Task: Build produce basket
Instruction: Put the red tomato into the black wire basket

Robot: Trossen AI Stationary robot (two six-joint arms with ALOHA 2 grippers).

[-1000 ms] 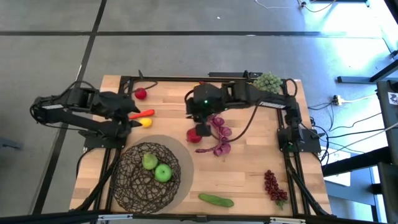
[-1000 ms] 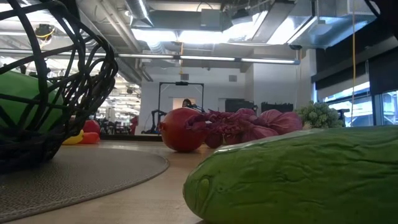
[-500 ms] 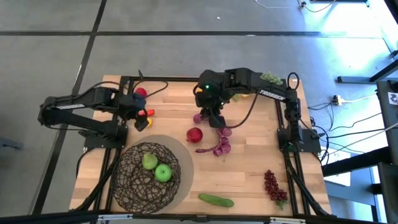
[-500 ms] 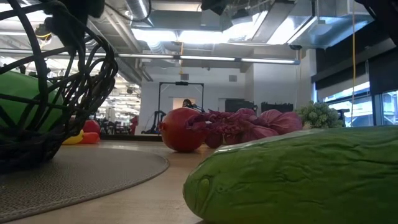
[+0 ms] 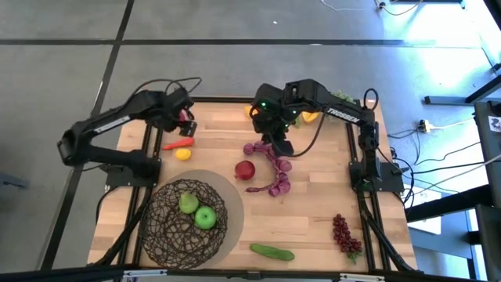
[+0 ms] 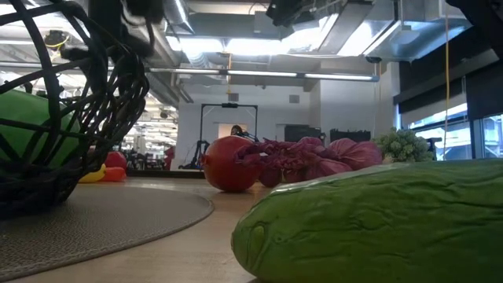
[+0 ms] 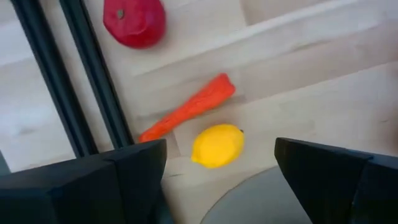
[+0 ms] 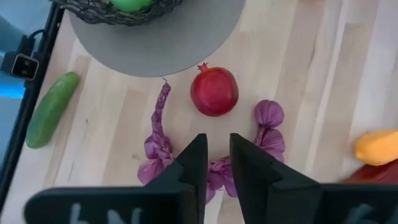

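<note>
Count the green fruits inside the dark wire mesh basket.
2: a green pear toward the basket's middle, and a green apple touching it on the side nearer the table's front edge. The mesh may hide others.

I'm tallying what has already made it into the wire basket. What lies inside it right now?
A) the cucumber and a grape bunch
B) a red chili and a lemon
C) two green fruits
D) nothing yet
C: the high view shows two green fruits, a green pear and a green apple, inside the basket, while the chili, lemon and cucumber lie out on the table.
</note>
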